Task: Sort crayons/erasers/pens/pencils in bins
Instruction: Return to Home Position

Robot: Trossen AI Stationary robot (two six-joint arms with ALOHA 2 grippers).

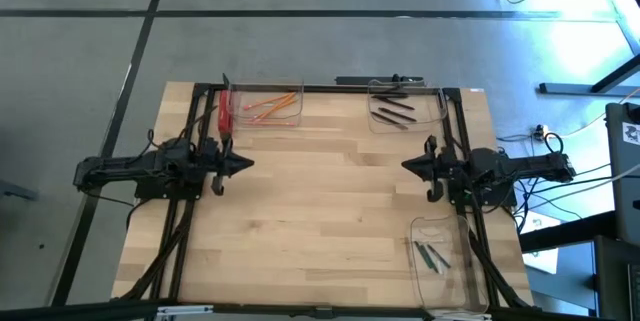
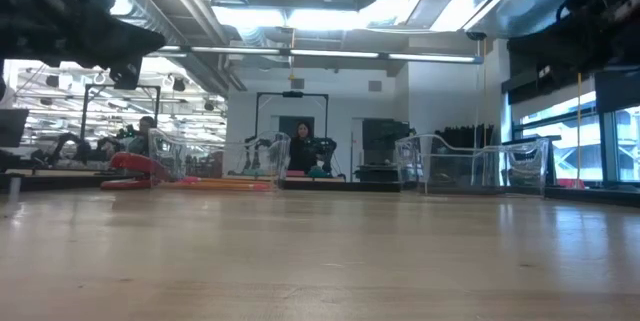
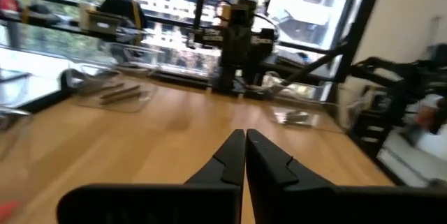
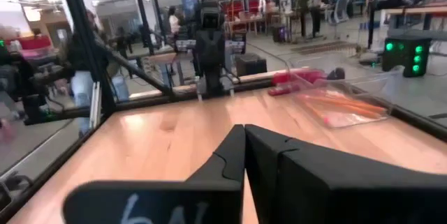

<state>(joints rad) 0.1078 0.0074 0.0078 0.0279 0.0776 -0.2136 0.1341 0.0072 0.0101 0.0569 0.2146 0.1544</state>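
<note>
Wooden table (image 1: pixel 330 211) in a lab (image 2: pixel 330 111); left end effector (image 1: pixel 250 164), right end effector (image 1: pixel 405 165) both closed.

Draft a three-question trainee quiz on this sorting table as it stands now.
1. True or false: the left gripper is holding a pencil.
2. In the high view, which bin holds the pens? A) top left B) top right C) bottom right
3. Fill in: the right gripper hovers over the bare table with its fingers ____.
Key: 1 false, it is shut on nothing. 2 B, the top right bin. 3 shut.
</note>
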